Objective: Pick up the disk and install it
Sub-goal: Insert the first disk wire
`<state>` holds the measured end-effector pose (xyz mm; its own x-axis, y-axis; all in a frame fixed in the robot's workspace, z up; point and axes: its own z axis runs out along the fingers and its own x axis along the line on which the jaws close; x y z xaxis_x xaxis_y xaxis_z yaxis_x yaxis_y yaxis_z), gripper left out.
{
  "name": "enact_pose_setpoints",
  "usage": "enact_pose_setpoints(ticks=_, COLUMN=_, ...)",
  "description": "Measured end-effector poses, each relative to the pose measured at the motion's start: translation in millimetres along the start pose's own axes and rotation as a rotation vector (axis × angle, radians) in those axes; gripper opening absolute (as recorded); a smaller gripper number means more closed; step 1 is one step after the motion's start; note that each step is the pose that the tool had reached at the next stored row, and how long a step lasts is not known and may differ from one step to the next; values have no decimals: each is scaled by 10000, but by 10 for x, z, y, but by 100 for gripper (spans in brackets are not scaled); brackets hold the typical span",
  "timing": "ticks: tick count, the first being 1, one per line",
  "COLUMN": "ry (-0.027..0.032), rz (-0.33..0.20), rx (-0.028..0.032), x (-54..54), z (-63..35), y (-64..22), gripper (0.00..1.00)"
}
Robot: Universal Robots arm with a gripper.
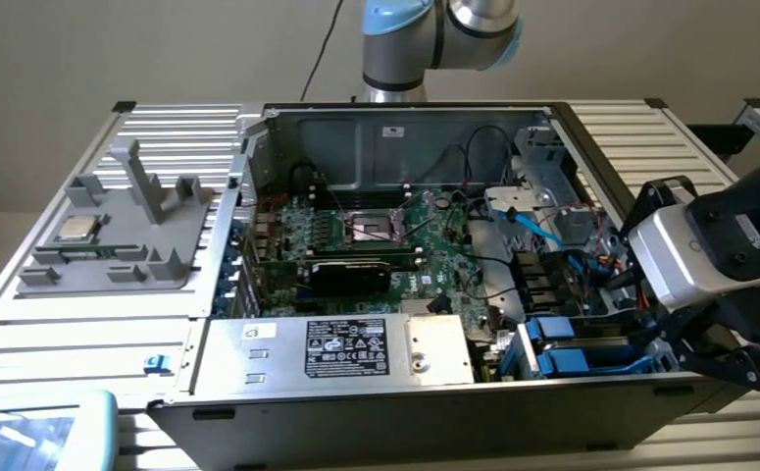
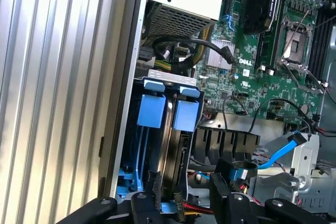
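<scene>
jaws: apart, empty | disk point(image 2: 181, 150): blue-tabbed, on edge inside case point(image 1: 484, 424), apparently between jaws

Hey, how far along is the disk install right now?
Done, apparently: the disk stands in the drive bay, blue tabs showing. In hand: nothing; the gripper hangs open by the bay. Left: whether the disk is fully seated can't be told.

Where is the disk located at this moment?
The disk stands on edge inside the case, on the exterior view's right, between the grey box and the open claw.
</scene>
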<state>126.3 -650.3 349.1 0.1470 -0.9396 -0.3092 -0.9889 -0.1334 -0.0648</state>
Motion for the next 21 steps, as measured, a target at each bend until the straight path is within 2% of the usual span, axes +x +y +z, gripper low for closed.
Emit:
enact_pose_setpoints(ticks=7, ry=-96, rz=-358, rx=-106, x=20, z=9, y=-2, gripper=50)
enact_pose_setpoints(ticks=9, ry=-104, rz=-490, rx=-145, x=22, z=10, y=-13, gripper=50)
enact_pose_setpoints(ticks=14, ry=-122, rz=-706, rx=-160, x=29, z=12, y=-56, gripper=50)
enact_pose_setpoints(ticks=17, ry=-189, rz=-768, rx=-165, x=34, z=13, y=-79, gripper=50)
enact_pose_setpoints(ticks=20, ry=-220, rz=-769, rx=-164, x=37, z=14, y=-98, gripper=50)
enact_pose_setpoints(ticks=21, ry=-252, rz=-769, rx=-158, x=41, z=14, y=-102, gripper=50)
